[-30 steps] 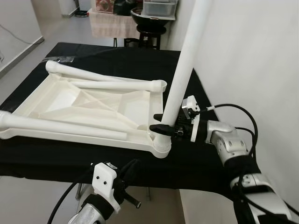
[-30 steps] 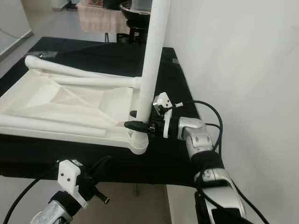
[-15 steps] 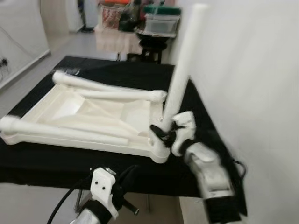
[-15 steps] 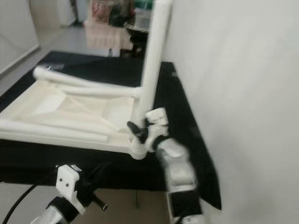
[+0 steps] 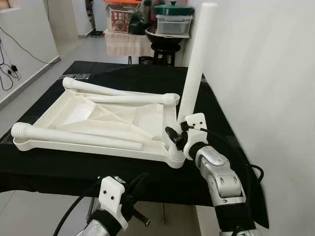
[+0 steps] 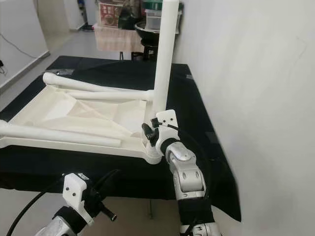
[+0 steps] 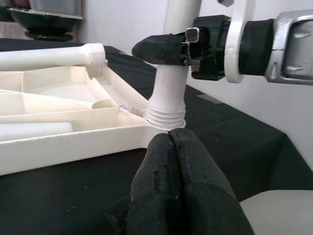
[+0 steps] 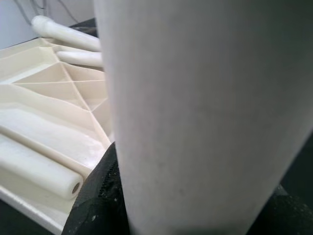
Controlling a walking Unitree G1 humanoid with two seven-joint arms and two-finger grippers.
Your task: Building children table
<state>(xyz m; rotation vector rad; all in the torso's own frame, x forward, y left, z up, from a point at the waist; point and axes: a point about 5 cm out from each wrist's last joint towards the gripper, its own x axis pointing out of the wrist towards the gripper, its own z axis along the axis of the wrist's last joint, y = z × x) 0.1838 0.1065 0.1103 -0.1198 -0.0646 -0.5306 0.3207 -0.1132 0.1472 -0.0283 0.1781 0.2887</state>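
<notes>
A white plastic tabletop (image 5: 74,110) lies upside down on the black-covered table (image 5: 59,169). One white leg (image 5: 197,59) stands upright in the threaded socket (image 7: 166,116) at the tabletop's near right corner. My right gripper (image 5: 173,136) is shut on the low end of this leg, just above the socket. Three more legs lie on the tabletop: one along the front (image 5: 74,136), two at the back (image 5: 113,91). My left gripper (image 7: 170,161) hangs shut with nothing in it, above the table's front edge, pointing at that corner.
A white wall (image 5: 266,73) runs close along the table's right side. Behind the table stands a black stool (image 5: 165,49) with a bowl and lidded containers. A cable (image 5: 10,73) trails along the left wall by the floor.
The camera has lifted and shifted. My right forearm has swung from the leg's right side round to its near side, gripper still shut on the upright leg. The left arm has stayed low.
</notes>
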